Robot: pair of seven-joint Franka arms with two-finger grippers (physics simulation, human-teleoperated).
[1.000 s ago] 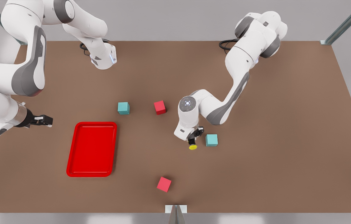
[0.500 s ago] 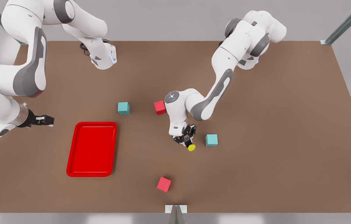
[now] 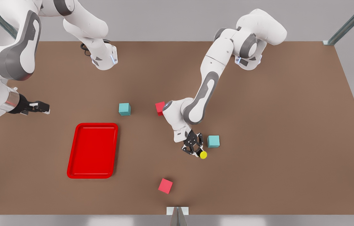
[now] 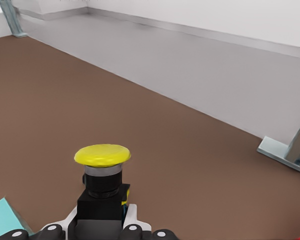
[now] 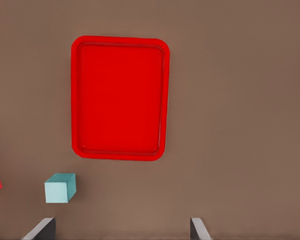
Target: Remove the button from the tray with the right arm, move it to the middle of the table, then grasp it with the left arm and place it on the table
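Note:
The button [image 3: 202, 154], yellow cap on a black body, is gripped near the table's [image 3: 274, 125] middle by my left gripper [image 3: 195, 149], which is shut on its body, cap pointing away from the fingers. The left wrist view shows the button [image 4: 102, 167] held between the fingers of that gripper [image 4: 97, 227]. The red tray [image 3: 93, 150] lies at the front view's left with nothing in it. My right gripper [image 3: 42, 107] hangs open beyond the tray's far left side. In the right wrist view the tray [image 5: 119, 97] is ahead of the open right gripper [image 5: 120, 232].
A teal cube [image 3: 213, 141] sits just beside the left gripper, at the front view's right. Another teal cube [image 3: 124, 109] and a red cube [image 3: 160, 107] lie farther back. A second red cube [image 3: 165, 185] rests near the front edge.
The left arm swung round, carrying the button slightly toward the front view's right and the front edge. The right gripper drew back from the tray, toward the front view's left.

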